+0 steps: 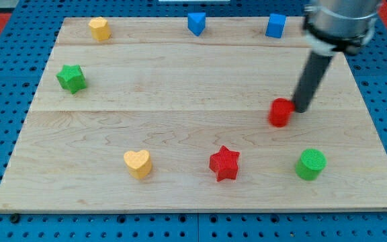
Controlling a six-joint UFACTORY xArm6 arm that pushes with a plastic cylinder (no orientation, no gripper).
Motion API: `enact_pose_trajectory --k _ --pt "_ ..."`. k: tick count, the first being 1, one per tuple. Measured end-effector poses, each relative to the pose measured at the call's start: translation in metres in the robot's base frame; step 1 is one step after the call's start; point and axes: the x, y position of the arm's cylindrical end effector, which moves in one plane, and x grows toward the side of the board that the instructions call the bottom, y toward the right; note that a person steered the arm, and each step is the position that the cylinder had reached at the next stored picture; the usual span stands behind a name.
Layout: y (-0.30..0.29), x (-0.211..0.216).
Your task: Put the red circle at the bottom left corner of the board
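Observation:
The red circle is a small red cylinder right of the board's middle. My tip is at the lower end of the dark rod, right next to the red circle on its right side, touching or nearly touching it. The rod slants up to the arm body at the view's top right. The bottom left corner of the wooden board is far from the red circle, across the board.
A red star, a yellow heart and a green circle stand along the bottom. A green star is at the left. A yellow block and two blue blocks line the top edge.

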Motion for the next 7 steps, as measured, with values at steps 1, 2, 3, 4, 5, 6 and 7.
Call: enact_pose_trajectory --k 1,2,3,4,5,6,7 --pt "-0.066 0.007" --pt "-0.107 0.017" --pt "-0.038 0.036" --pt "-0.098 0.047" --pt "-0.18 0.048" --pt "-0.257 0.048" --pt "-0.295 0.048"
